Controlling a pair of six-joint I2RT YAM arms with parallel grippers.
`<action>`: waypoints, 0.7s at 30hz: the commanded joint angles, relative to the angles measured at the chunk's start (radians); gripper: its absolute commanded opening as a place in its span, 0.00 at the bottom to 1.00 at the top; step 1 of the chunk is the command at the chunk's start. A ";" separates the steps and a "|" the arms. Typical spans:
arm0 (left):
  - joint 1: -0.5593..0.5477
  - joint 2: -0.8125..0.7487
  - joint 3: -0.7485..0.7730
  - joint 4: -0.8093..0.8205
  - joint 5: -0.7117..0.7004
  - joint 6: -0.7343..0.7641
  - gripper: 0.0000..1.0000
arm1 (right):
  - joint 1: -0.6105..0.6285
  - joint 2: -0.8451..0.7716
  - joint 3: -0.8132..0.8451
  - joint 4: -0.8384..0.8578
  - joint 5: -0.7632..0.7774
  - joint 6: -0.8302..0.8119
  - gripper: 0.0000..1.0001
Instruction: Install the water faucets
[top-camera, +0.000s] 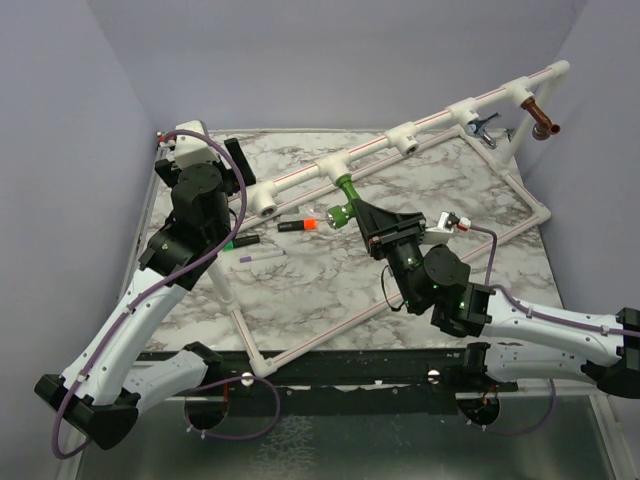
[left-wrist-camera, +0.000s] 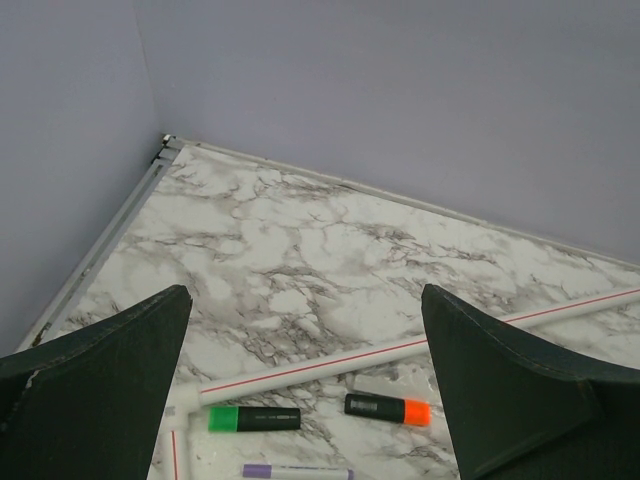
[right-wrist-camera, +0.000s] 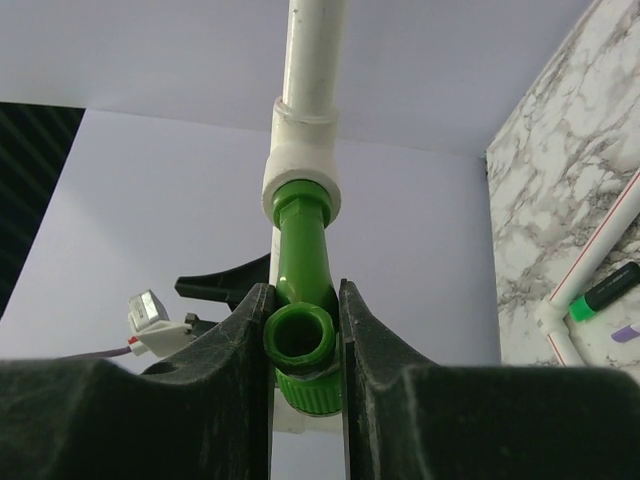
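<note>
The bright green faucet (top-camera: 345, 198) has its inlet end in a white tee fitting (top-camera: 333, 170) on the raised white pipe. My right gripper (top-camera: 362, 214) is shut on it. In the right wrist view the green faucet (right-wrist-camera: 301, 255) sits between my fingers (right-wrist-camera: 238, 350), its open spout facing the camera, its stem in the tee fitting (right-wrist-camera: 300, 178). The chrome faucet (top-camera: 482, 126) and the copper-brown faucet (top-camera: 543, 122) hang from the pipe's far right end. My left gripper (top-camera: 210, 150) is open and empty at the far left; it is also open in the left wrist view (left-wrist-camera: 305, 300).
The white pipe frame (top-camera: 300, 345) lies across the marble table. Two more tee fittings (top-camera: 268, 203) (top-camera: 407, 137) have open ends. An orange-capped marker (left-wrist-camera: 388, 409), a green-capped marker (left-wrist-camera: 254, 419) and a purple marker (left-wrist-camera: 296, 471) lie under the pipe (left-wrist-camera: 330, 365). Lavender walls enclose the table.
</note>
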 joint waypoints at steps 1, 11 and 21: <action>-0.045 0.034 -0.106 -0.332 0.132 0.023 0.99 | 0.007 0.033 0.025 -0.089 -0.076 0.108 0.16; -0.045 0.039 -0.104 -0.332 0.133 0.022 0.99 | 0.007 -0.022 -0.019 -0.046 -0.084 0.029 0.47; -0.045 0.041 -0.101 -0.333 0.128 0.024 0.99 | 0.007 -0.091 -0.058 -0.044 -0.089 -0.042 0.58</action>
